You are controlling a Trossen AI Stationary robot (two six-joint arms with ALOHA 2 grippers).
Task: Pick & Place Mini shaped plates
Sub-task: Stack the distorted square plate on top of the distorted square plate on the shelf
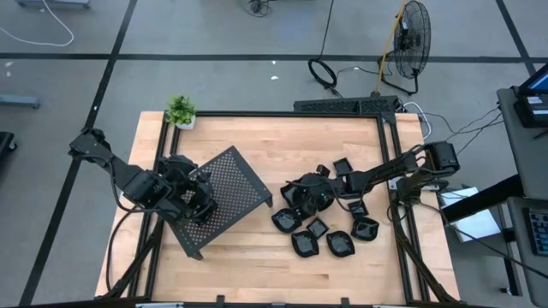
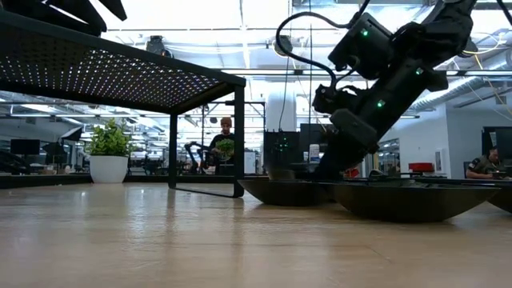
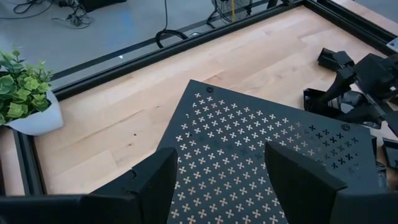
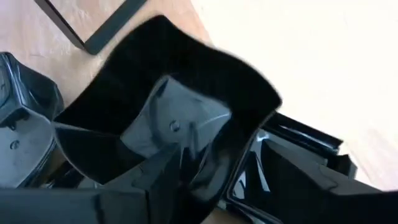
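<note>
Several glossy black mini plates lie flat and clustered on the table's right half. In the low view two of them rest on their bases. My right gripper is open at the cluster's left end. In its wrist view the right gripper straddles the rim of one curved plate, one finger over the hollow, the other outside. My left gripper hovers open over the perforated tray, also seen as the left gripper above the tray, touching nothing. My right gripper has one finger over the plate's hollow and the other finger outside the plate's rim, coming slanting from above and the table's right. Whether either finger touches the plate, I cannot tell.
The perforated tray stands on thin legs at left centre, one leg close to the plates. A potted plant sits at the far left corner. Black frame rails edge the table. Bare wood lies along the near edge.
</note>
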